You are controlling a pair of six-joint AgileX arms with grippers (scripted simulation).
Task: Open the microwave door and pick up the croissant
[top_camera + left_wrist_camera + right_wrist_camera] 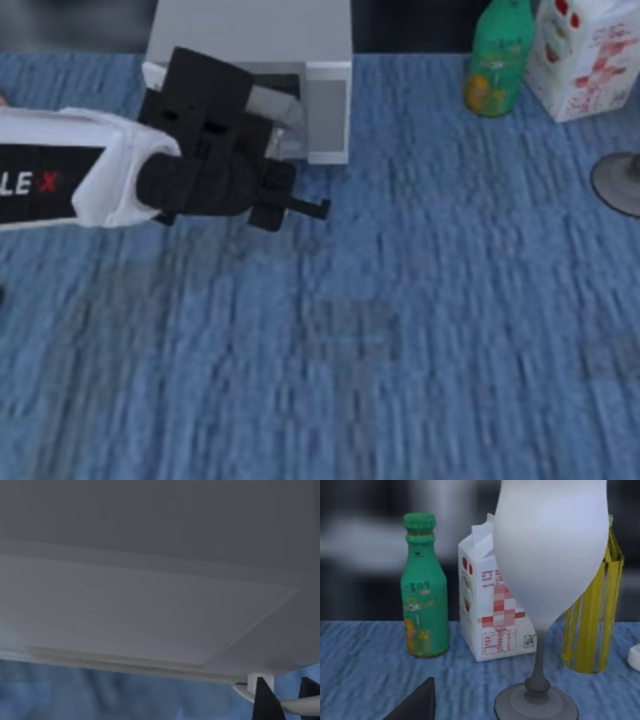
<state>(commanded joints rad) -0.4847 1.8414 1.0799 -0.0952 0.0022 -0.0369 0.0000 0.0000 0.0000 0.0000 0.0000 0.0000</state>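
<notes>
The grey microwave [250, 35] stands at the back, left of centre. Its door [272, 103] is swung a little outward, with a dark gap behind its free edge beside the control strip [330, 110]. My left arm reaches across the front of the microwave. My left gripper [315, 207] is at the door's free end. In the left wrist view the door [150, 610] fills the picture, and the left gripper [283, 700] is shut on the pale curved handle [300, 707]. The croissant is hidden. My right gripper [420, 705] sits low near a wine glass.
At the back right stand a green bottle [498, 55] [423, 590] and a milk carton [585, 55] [492, 610]. The wine glass [620, 182] [545, 555] is at the right edge, with a yellow ribbed container [592, 625] behind it. Blue cloth covers the table [400, 350].
</notes>
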